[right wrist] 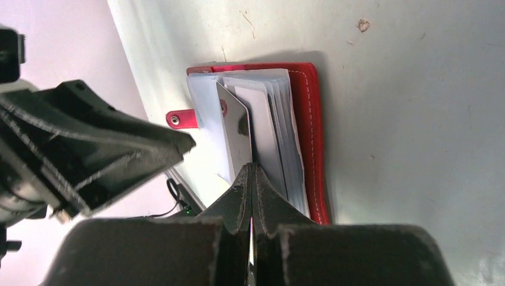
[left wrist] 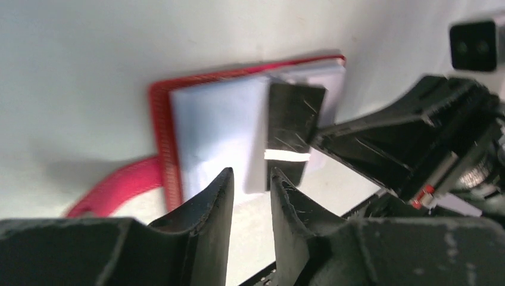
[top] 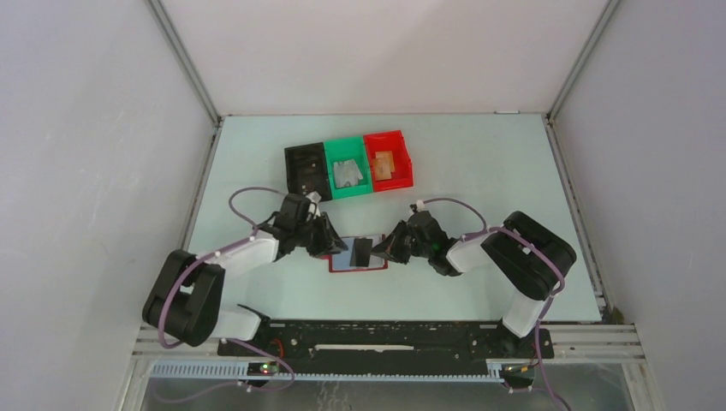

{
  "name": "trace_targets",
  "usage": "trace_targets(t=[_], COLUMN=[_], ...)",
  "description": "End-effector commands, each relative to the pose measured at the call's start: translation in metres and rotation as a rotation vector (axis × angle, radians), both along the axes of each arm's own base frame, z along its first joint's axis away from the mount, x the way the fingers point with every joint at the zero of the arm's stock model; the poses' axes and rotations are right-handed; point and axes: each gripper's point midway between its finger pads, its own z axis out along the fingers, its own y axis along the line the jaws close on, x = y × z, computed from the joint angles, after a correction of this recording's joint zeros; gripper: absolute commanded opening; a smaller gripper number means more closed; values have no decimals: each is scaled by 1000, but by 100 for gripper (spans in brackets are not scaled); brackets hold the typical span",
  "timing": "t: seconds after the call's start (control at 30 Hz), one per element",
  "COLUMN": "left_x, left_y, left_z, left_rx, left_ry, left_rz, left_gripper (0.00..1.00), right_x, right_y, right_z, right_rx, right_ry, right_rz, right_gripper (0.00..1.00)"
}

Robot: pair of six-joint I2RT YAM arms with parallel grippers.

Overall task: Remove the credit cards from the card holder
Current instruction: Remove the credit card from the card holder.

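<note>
Mid-extraction, by the look of it: part of the job done, at least 1 card to go.

Left gripper point(left wrist: 250, 176), a black 2-finger claw: jaws narrowly parted, clamped on nothing for certain. Right gripper point(right wrist: 250, 170), same black build: pinched fully together on the edge of a glossy dark plastic leaf point(right wrist: 235, 134), propping it upright.

Between the 2 sets of fingertips, lying open and flat: the small dark-red stitched folding card holder point(right wrist: 309, 131), with its red strap tab point(right wrist: 178, 119) trailing off on the left gripper's side.

Just ahead of the left fingertips: a thin black rectangular card point(left wrist: 214, 131) on the holder's stack of pale sleeves, its near edge showing behind the gap between the jaws. Hard to tell whether free of its sleeve.

Next, probably: close the left jaws on that near edge. Then draw back toward the left wrist, low and straight, with the right pinch steadying the holder. Calls for a light, square grip; thin, slick card, easily slipped or bent.

Around:
- Plain white walls point(top: 86, 171) with aluminium corner posts.
- Pale matt table point(top: 479, 171) underneath.
- Well beyond both grippers, a row of 3 small plastic bins touching side to side: black bin point(top: 295, 175), green bin point(top: 347, 193), bright red bin point(top: 404, 163).
- A grey card point(top: 347, 174) lying in the green one, a tan card point(top: 383, 164) in the red.
</note>
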Motion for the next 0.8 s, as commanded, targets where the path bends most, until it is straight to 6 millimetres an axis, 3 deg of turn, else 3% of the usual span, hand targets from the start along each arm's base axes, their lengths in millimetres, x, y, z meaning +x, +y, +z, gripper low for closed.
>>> trace_targets(t=[0.0,0.33,0.53,0.77], left_x=[1,-1,-5,-6], left_y=[-23,-28,-31,-34], left_z=[17,-12,-16,-18], left_rx=[-8,12,-12,-27], left_ry=[-89,3,22,34], left_rz=[-71,-98,-111,-119], left_gripper=[35,33,33,33], right_x=[3,2,4,3], right_y=[-3,-3,1,6], right_z=[-5,-6,-4,-3], right_rx=[-9,4,27,55], right_ry=[-14,2,-7,-6], right_rz=[-6,-1,3,17], right_gripper=[0,0,19,23])
